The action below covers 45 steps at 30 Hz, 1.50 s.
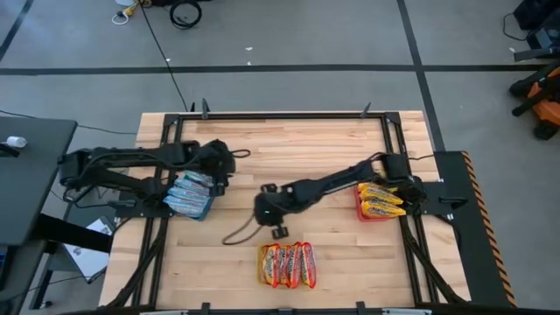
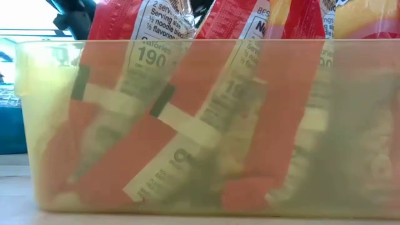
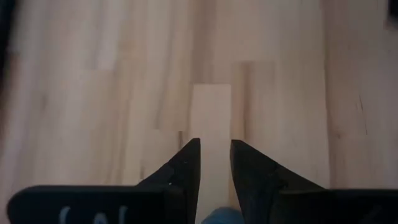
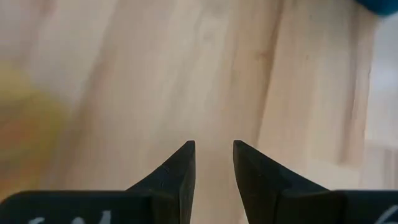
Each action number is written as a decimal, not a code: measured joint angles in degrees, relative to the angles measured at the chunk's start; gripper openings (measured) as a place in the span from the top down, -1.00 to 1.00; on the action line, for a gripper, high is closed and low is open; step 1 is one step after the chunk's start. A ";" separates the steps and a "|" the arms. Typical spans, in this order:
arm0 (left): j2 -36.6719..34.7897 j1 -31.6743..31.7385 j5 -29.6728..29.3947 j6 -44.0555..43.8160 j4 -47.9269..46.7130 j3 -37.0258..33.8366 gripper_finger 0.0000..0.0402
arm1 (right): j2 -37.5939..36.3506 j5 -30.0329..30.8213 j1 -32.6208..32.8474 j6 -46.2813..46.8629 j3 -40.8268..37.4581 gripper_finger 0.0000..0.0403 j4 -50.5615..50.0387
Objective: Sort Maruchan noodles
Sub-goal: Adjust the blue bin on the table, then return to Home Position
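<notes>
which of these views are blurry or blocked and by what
Low view: the translucent yellow tray fills the picture, red noodle packets hazy through its wall. Right wrist view: the wooden table is soft, a yellow smear unreadable. High view: sharp throughout.

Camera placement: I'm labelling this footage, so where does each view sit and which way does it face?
High view: overhead, looking straight down on the wooden table, both arms and the three noodle piles.
Low view: at tabletop height, pressed against the yellow tray of red noodle packets; part of an arm shows at the top left.
Left wrist view: looks past the left gripper at bare wood.
Right wrist view: looks past the right gripper at wood.
Shared: high and low both show the red packets.
</notes>
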 joint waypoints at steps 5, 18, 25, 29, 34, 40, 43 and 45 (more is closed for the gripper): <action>7.77 1.02 4.25 3.67 2.02 0.00 0.54 | -11.76 3.30 1.90 4.95 -12.37 0.43 6.82; 15.25 2.33 -13.86 -4.85 -8.99 0.07 0.54 | -27.84 7.74 0.90 8.54 -31.98 0.43 24.74; 12.22 3.11 -13.92 -8.04 -12.05 0.25 0.54 | -27.99 6.94 -0.69 7.26 -32.20 0.43 27.77; 7.46 3.09 -11.33 -6.80 -8.59 2.00 0.54 | -27.60 4.32 -2.04 4.10 -32.21 0.43 32.09; -0.04 3.89 4.34 -6.23 11.34 -0.49 0.54 | -27.36 0.06 -5.39 2.25 -37.36 0.43 44.44; -3.08 3.83 14.68 -7.13 35.83 -8.59 0.54 | -31.39 -0.02 -10.05 0.29 -42.36 0.43 47.23; -4.70 3.87 11.46 -7.51 35.71 -9.33 0.54 | -36.60 0.00 -12.04 -0.54 -45.31 0.44 44.67; -6.86 3.86 10.78 -7.71 35.31 -9.38 0.54 | -40.83 -0.02 -13.30 -0.74 -47.81 0.47 44.82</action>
